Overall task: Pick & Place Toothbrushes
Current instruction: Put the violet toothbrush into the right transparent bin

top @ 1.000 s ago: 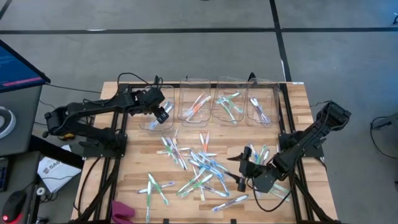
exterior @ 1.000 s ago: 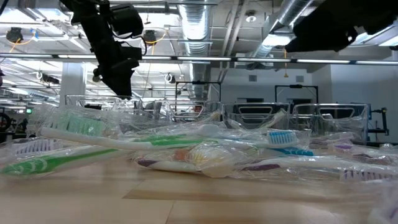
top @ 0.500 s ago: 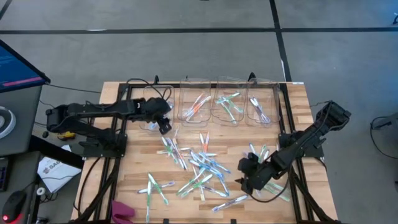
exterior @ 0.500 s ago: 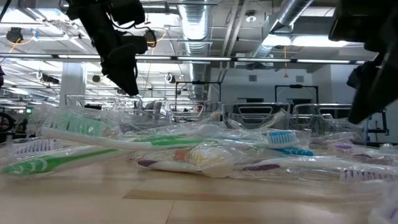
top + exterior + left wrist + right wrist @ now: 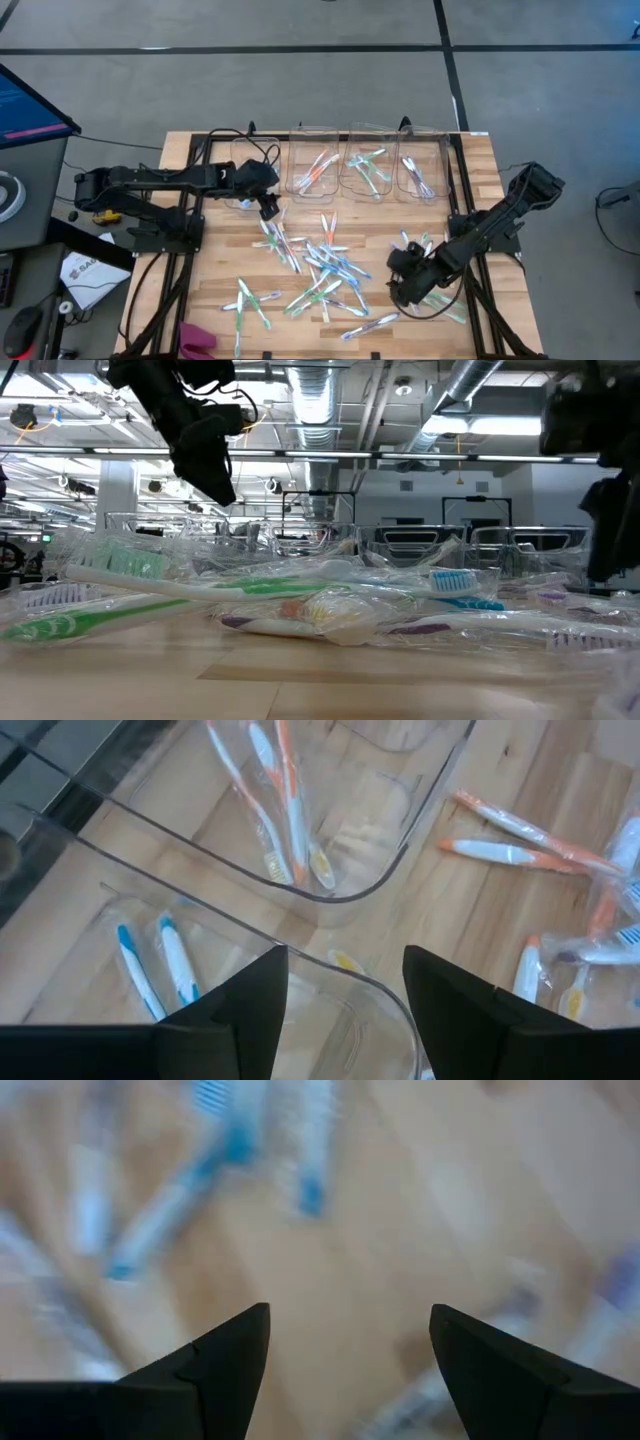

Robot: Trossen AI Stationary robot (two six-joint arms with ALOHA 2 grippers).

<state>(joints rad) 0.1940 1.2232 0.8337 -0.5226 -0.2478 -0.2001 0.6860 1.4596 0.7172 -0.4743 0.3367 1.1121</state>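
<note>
While the left end effector (image 5: 270, 209) hangs just past the front edge of the far-left clear bin (image 5: 243, 170), its two dark fingers (image 5: 250, 1010) are spread apart and nothing sits between them. Its own wrist view shows what the high view cannot: that bin's curved clear wall right under the fingers, two blue toothbrushes (image 5: 160, 965) lying inside it, and orange ones (image 5: 290, 810) in the next bin (image 5: 400, 840) over. From above, those bins look like a row of four clear boxes along the far side of the wooden surface (image 5: 210, 290), and the small things in the first one are hard to make out.

The right end effector (image 5: 400, 290) is down low over the near right part of the surface, close to the loose pile. Its fingers (image 5: 220, 1365) are also wide apart and empty. Its wrist view is blurry, showing bare wood, a few blue-tipped brushes (image 5: 220, 1130) ahead and other brushes at the sides.

Most of the toothbrushes (image 5: 320, 265) lie scattered in the middle of the surface, each in a clear wrapper, with blue, green, orange and purple bits. A few more lie near the front left (image 5: 250, 300).

The low view shows the pile from the side: a big green brush (image 5: 150, 585) close up and a blue-headed one (image 5: 455, 585) behind it. The left arm (image 5: 190, 420) hangs above the pile there, and the right arm (image 5: 600, 450) shows as a dark shape at the edge.
</note>
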